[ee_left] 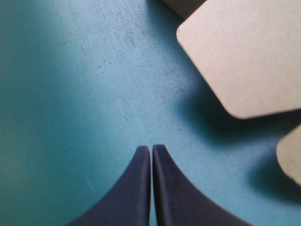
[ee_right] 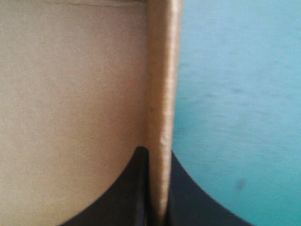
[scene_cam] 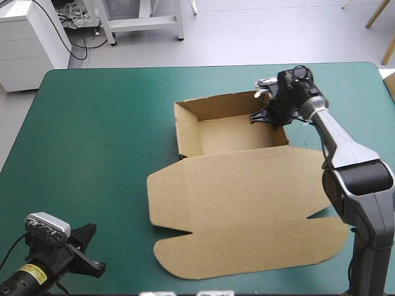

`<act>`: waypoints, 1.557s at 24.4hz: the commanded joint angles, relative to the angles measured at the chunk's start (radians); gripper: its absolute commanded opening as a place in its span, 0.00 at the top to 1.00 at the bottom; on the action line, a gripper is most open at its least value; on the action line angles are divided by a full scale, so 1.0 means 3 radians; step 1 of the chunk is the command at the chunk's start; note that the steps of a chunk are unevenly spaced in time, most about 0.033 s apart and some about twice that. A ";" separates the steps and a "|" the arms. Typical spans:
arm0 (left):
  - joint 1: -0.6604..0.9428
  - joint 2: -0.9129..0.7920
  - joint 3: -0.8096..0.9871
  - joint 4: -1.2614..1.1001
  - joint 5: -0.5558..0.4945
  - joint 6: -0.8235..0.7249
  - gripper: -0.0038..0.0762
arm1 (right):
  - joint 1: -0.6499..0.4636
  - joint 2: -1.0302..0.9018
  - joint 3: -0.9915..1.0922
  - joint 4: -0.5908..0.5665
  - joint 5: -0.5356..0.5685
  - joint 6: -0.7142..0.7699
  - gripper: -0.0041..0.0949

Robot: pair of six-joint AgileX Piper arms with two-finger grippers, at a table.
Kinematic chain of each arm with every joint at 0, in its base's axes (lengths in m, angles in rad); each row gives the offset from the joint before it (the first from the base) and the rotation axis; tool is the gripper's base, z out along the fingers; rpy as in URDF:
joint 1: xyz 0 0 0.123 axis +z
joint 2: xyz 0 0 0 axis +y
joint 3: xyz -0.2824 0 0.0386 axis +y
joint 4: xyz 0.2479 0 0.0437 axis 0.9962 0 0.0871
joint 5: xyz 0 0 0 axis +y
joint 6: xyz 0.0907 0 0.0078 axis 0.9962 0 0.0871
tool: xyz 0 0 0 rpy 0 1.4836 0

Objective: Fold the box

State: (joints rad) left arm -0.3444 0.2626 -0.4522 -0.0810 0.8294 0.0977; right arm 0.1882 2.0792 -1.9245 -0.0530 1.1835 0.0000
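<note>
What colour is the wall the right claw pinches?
Plain brown box wall; best in right wrist view.

One brown box [scene_cam: 247,209]; two grippers, the right gripper [scene_cam: 268,116] at the box's far right wall, the left gripper [ee_left: 151,149] off the box's near left corner; one teal-green cover [scene_cam: 92,135]

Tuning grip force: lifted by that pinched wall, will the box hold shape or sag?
Probably light: the box is one thin board sheet. The raised tray should stay fairly stiff, but the flat lid would likely hinge down at its crease. The right gripper pinches only the wall edge, so it may pivot.
</note>
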 commanded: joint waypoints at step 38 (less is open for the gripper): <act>-0.0019 0.0026 -0.0078 -0.0054 -0.0233 -0.0038 0.96 | -0.2507 -0.0818 -0.0105 -0.0042 -0.0047 -0.0492 0.39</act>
State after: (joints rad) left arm -0.3444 0.2626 -0.4510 -0.0841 0.8269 0.0977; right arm -0.5534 1.9195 -1.9245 -0.0855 1.1903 -0.1644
